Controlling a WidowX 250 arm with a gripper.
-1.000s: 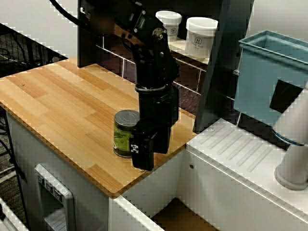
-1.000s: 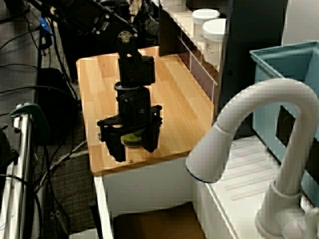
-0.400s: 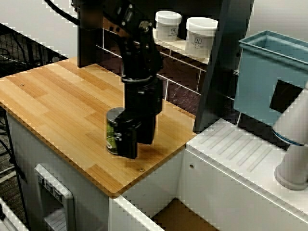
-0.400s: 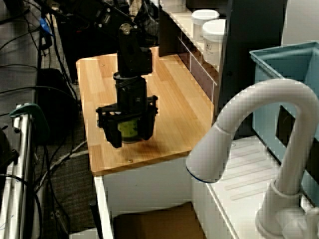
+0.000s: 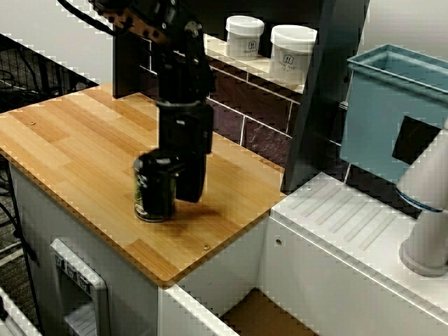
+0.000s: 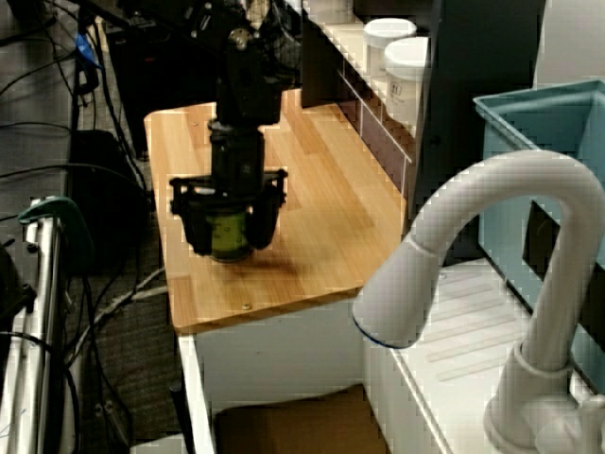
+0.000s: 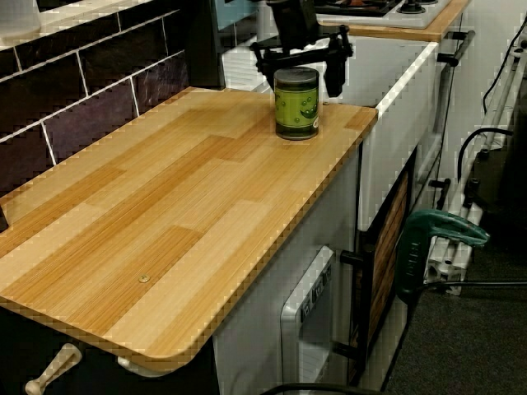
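Along the counter (image 5: 70, 140), away from the faucet (image 6: 473, 208), the end effector (image 6: 228, 242) and the can (image 7: 296, 105) had shifted together since a second earlier. The can stood upright near the counter's front edge, directly beneath the end effector, long axis vertical, between its fingers. Whether these pinched it or stood slightly wide could not be told.

Open counter (image 5: 70, 147), tiled wall (image 5: 259, 133) behind, post (image 5: 315, 105) seemingly near
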